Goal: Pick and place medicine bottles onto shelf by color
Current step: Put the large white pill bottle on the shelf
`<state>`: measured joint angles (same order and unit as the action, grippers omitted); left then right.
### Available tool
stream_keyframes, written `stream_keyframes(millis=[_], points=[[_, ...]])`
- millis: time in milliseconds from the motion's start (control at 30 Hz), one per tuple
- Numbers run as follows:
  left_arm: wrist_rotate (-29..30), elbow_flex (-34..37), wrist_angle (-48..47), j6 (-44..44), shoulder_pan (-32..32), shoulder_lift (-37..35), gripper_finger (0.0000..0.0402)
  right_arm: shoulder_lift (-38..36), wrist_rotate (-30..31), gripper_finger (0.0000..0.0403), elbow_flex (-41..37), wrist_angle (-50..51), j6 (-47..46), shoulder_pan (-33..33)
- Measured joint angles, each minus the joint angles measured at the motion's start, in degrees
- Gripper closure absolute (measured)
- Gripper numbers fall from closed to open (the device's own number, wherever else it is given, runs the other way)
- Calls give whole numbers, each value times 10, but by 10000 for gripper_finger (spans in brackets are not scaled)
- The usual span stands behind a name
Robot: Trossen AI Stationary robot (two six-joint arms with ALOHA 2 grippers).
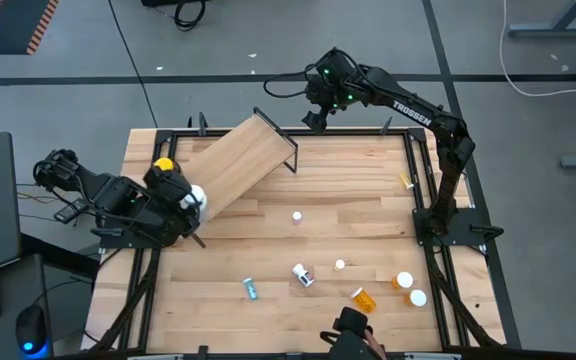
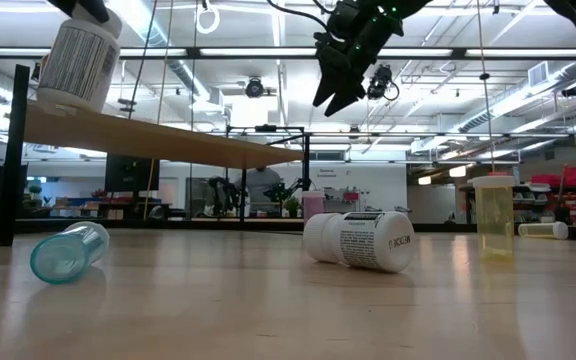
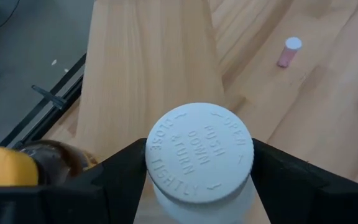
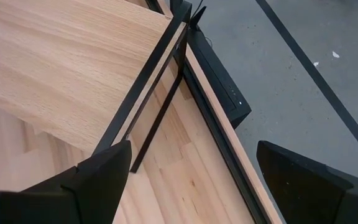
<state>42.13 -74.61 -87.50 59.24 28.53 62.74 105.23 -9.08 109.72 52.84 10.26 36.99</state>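
Observation:
The plywood shelf [image 1: 238, 160] stands aslant at the table's far left on its black frame. My left gripper [image 1: 186, 197] is at the shelf's left end, shut on a white-capped bottle [image 2: 78, 58] with a printed label. The amber jar with the yellow lid [image 1: 164, 164] stands on the shelf beside it and also shows in the left wrist view [image 3: 5, 169]. My right gripper [image 1: 314, 118] hangs open and empty to the right of the shelf's far end, high above the table [image 2: 340, 85]. Other bottles lie or stand on the near part of the table. My left gripper pinches the bottle's white cap [image 3: 199, 152] between its two fingers, one on each side of the cap's rim [image 3: 143, 163]. The fingers come from above. The bottle hangs a little tilted, its base [image 2: 60, 102] at the shelf board; whether it rests there I cannot tell.
On the tabletop: a teal vial [image 1: 252, 289] lying, a white bottle [image 1: 303, 275] on its side, a small pink vial with a white cap, a small white-topped one [image 1: 296, 216] [image 1: 340, 265], orange vials [image 1: 365, 299] [image 1: 403, 281], a white cap [image 1: 418, 297]. A dark object [image 1: 351, 325] sits at the near edge.

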Motion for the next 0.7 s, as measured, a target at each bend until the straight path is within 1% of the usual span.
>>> stream_keyframes(millis=[700], points=[[5,0,-22,2,0,-2,127,0,0,46,0,0,0,0]])
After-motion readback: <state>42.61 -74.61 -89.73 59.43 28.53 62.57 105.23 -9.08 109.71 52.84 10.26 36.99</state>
